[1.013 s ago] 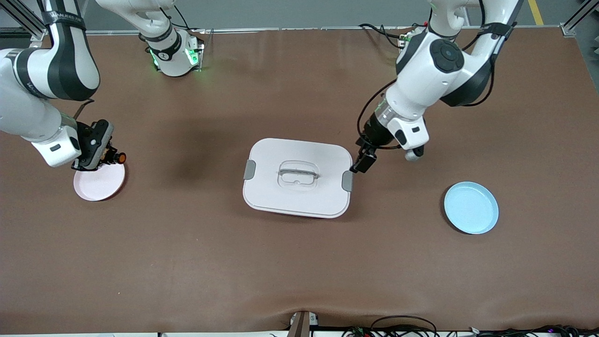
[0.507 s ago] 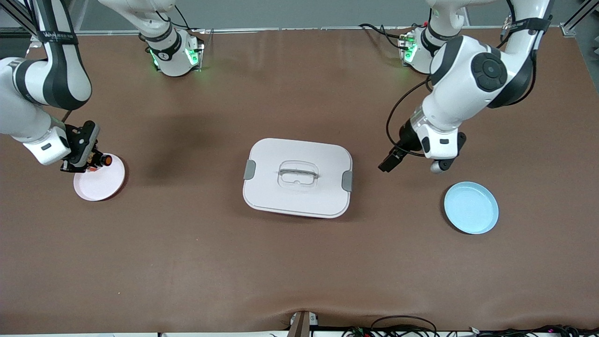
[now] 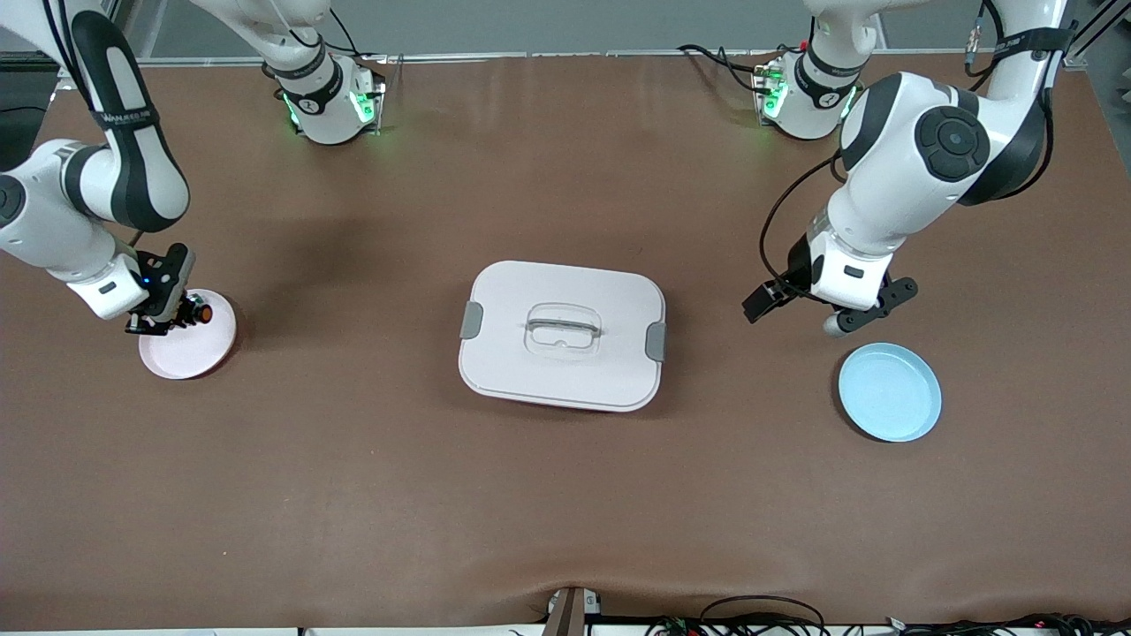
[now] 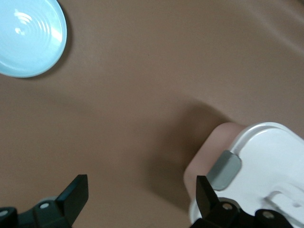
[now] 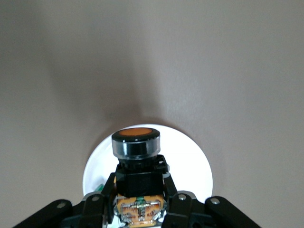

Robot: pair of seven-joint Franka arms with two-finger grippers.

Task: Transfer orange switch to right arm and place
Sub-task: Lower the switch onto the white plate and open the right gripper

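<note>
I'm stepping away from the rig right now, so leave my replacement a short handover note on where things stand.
Right gripper: shut on the orange switch, over the pink plate at the right arm's end of the table. In the right wrist view the switch sits between the fingers above the plate.
Left gripper: open and empty, over bare table between the white lidded box and the blue plate.
Done: the switch is in the right arm's grip.
Left: lower the switch onto the pink plate and release it.
</note>
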